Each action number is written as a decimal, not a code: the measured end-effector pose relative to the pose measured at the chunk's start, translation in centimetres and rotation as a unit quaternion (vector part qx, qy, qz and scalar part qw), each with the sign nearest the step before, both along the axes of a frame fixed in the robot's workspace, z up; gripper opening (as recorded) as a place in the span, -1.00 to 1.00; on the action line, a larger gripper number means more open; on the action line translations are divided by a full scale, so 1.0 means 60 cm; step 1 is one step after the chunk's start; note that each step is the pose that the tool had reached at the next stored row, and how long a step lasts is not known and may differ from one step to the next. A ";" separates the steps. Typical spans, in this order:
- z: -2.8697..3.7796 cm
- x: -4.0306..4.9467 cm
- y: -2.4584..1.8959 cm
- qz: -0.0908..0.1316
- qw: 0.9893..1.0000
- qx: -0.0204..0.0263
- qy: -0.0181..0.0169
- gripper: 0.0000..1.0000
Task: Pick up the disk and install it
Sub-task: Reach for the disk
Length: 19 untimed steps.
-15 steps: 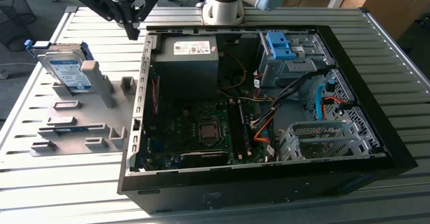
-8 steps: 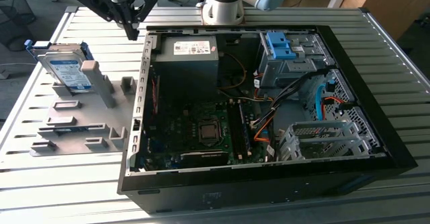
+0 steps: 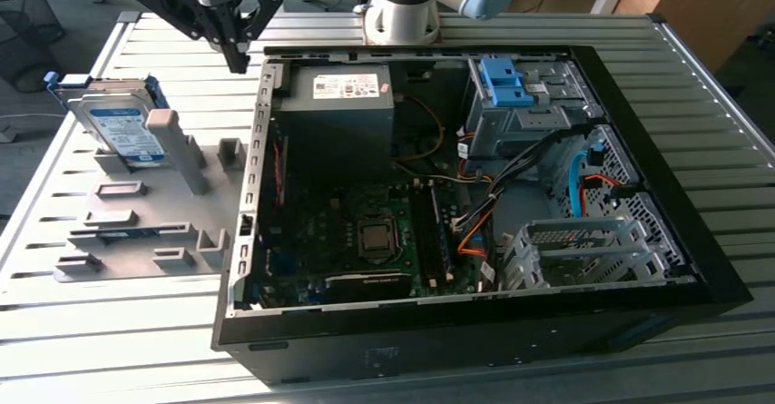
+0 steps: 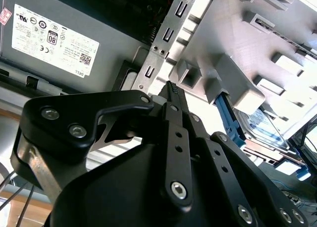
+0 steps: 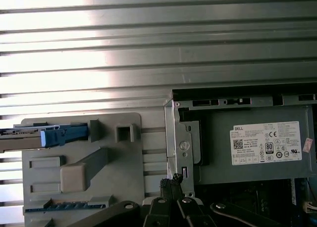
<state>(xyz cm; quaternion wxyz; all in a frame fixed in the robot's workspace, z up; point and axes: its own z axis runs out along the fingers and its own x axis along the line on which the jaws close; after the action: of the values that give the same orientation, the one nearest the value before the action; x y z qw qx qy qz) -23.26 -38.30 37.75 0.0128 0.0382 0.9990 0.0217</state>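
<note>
**A:** Where is the disk (image 3: 115, 130)?

**B:** Upper left of the exterior view. It stands on 1 edge, leaning, in a slot of the grey holder plate (image 3: 145, 231). Its label faces the camera and blue rails run along its sides. The plate lies flat on the slatted metal table (image 3: 73, 340), just beside the open computer case (image 3: 696, 241).

**A:** And the gripper (image 3: 238, 57)?

**B:** At the top of the exterior view, to the right of the disk and apart from it, near the case's upper left corner. Its 2 black fingers are drawn together at the tips and hold nothing.

**A:** Do the wrist cameras agree?

**B:** Yes. In the second wrist view the gripper (image 4: 172, 91) has its fingertips pressed together, pointing toward the seam between the plate and the case. There the disk (image 4: 265, 128) sits behind a grey post of the plate. In the first wrist view the gripper (image 5: 172, 181) overlaps the case's bare metal edge, and the disk (image 5: 59, 135) is seen edge-on, showing 1 blue rail.

**A:** What is inside the case?

**B:** In the exterior view, a dark grey power supply (image 3: 333, 123) with a white sticker fills its upper left. A bright blue bracket (image 3: 503, 82) sits in the bay at upper right. The motherboard (image 3: 363, 241) lies at lower middle and a silver drive cage (image 3: 569, 254) at lower right.
</note>
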 end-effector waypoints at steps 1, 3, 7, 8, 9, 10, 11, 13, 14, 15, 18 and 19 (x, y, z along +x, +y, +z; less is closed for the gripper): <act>0.000 0.000 0.0000 0.000 1.000 0.000 0.000 -0.79; 0.000 -0.002 0.0000 0.000 1.000 0.000 0.000 -0.79; -0.001 -0.004 0.0001 0.000 1.000 0.000 0.000 -0.79; -0.001 -0.005 0.0001 0.000 1.000 0.000 0.000 -0.79; -0.001 -0.005 0.0001 0.000 1.000 0.000 0.000 -0.79; -0.001 -0.006 0.0002 0.000 1.000 0.000 0.000 -0.79; -0.002 -0.007 0.0002 0.000 1.000 0.000 0.000 -0.79; -0.003 -0.010 0.0003 0.000 1.000 0.000 0.000 -0.79; -0.003 -0.011 0.0003 0.000 1.000 0.000 0.000 -0.79; -0.003 -0.011 0.0003 0.000 1.000 0.000 0.000 -0.79; -0.003 -0.013 0.0006 0.000 1.000 0.000 0.000 -0.79; -0.003 -0.015 0.0010 0.000 1.000 0.000 0.000 -0.79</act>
<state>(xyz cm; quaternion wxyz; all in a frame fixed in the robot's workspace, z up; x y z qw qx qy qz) -24.18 -38.24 37.55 0.0127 0.0382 0.9990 0.0216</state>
